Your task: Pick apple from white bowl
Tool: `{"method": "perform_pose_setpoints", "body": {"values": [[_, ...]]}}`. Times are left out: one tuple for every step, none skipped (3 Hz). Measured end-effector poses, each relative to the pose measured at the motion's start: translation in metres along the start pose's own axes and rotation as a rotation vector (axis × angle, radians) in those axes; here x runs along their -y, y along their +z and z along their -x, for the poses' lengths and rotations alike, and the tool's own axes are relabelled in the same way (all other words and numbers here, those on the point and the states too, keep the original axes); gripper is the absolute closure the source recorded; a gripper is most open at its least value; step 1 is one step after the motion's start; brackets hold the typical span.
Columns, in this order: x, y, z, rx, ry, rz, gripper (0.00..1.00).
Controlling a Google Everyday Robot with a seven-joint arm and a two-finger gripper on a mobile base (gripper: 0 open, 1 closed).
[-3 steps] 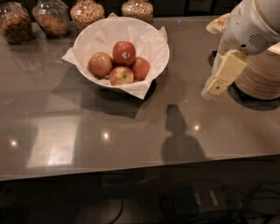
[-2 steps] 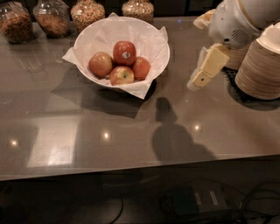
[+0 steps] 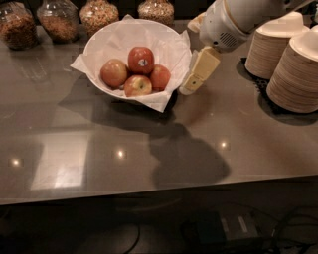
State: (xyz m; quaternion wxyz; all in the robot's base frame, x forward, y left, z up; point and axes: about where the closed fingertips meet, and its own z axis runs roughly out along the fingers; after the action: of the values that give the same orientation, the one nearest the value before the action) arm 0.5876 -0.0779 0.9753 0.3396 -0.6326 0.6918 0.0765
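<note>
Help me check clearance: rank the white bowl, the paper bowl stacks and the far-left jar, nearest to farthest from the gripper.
The gripper hangs right of the white bowl.
1. white bowl, immediately to its left.
2. paper bowl stacks, off to its right.
3. far-left jar, back-left corner.

My matt, plastic-looking gripper point(image 3: 191, 83) hangs beside the white bowl point(image 3: 88, 48) lined with crumpled paper; 4 apples point(image 3: 140, 60) look waxy, countertop point(image 3: 74, 124) glossy.

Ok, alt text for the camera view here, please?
The robot's claw hangs just right of the white bowl, outside its rim. The paper-lined bowl holds four red apples; glass jars stand behind it, stacked paper bowls at far right.
</note>
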Motion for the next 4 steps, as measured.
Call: {"method": "perform_pose_setpoints", "body": {"values": [[0.013, 0.027, 0.020, 0.014, 0.008, -0.023, 0.00], [0.034, 0.059, 0.051, 0.016, 0.041, -0.067, 0.00], [0.034, 0.060, 0.052, 0.017, 0.042, -0.066, 0.00], [0.034, 0.067, 0.049, 0.032, 0.056, -0.077, 0.00]]}}
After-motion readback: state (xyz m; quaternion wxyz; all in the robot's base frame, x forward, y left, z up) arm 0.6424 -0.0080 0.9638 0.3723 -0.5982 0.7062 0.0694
